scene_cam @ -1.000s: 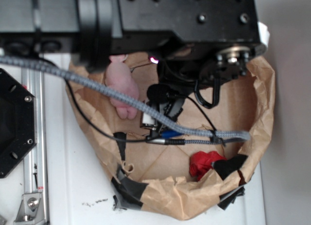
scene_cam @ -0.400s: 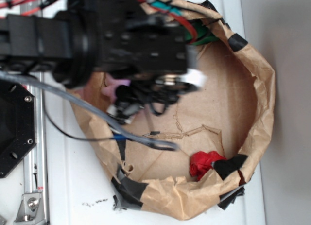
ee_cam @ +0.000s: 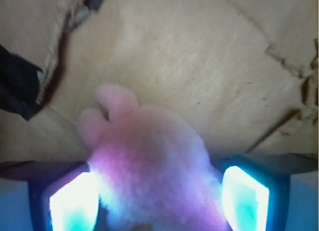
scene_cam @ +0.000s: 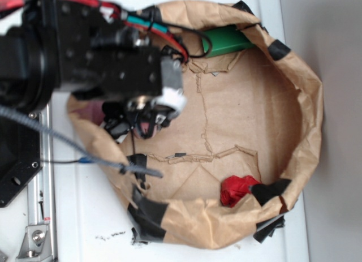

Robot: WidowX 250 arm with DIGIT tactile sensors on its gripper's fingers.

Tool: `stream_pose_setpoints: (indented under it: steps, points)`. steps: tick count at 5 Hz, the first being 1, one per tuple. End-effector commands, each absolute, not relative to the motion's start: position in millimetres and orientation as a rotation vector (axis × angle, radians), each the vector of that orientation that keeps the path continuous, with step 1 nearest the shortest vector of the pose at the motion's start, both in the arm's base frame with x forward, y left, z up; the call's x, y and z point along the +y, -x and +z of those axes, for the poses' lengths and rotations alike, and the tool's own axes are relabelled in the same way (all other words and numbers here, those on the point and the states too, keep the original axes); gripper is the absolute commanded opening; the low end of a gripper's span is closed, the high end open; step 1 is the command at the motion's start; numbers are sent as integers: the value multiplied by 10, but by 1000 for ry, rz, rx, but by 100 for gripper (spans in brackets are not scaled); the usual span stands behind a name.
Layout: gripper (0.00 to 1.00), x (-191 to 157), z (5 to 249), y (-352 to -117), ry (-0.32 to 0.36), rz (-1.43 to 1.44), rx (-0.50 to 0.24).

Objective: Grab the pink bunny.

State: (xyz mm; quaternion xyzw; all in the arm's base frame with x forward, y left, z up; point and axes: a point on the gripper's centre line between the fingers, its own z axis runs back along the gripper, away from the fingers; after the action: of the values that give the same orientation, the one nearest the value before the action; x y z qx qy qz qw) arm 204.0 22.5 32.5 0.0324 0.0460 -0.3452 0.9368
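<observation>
The pink bunny [ee_cam: 149, 161] is a fuzzy pale pink plush lying on the brown paper floor, its two ears pointing up-left in the wrist view. My gripper [ee_cam: 159, 201] stands open around it. One glowing finger [ee_cam: 75, 203] is against the fur on the left and the other sits at the right flank. In the exterior view the black arm covers the bag's left side, and only a pink spot of the bunny [scene_cam: 144, 128] shows under the gripper [scene_cam: 148, 121].
A crumpled brown paper bag wall [scene_cam: 308, 120] rings the workspace. A green block [scene_cam: 226, 40] lies at the back rim and a red cloth lump [scene_cam: 236, 189] at the front right. Black tape [scene_cam: 148, 214] patches the front rim. A grey cable [scene_cam: 85, 154] trails left.
The arm has swung left across the bag and come down over the bunny. The bunny lay uncovered a second ago and is now mostly hidden under the gripper.
</observation>
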Motion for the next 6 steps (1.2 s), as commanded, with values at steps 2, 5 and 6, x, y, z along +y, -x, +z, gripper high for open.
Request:
stream_pose_setpoints:
  steps: [2, 5, 6]
  points:
    - [0, 198, 88, -2147, -137, -708, 95]
    - [0, 204, 1197, -2568, -98, -364, -144]
    - [0, 43, 1399, -2802, -86, -286, -131]
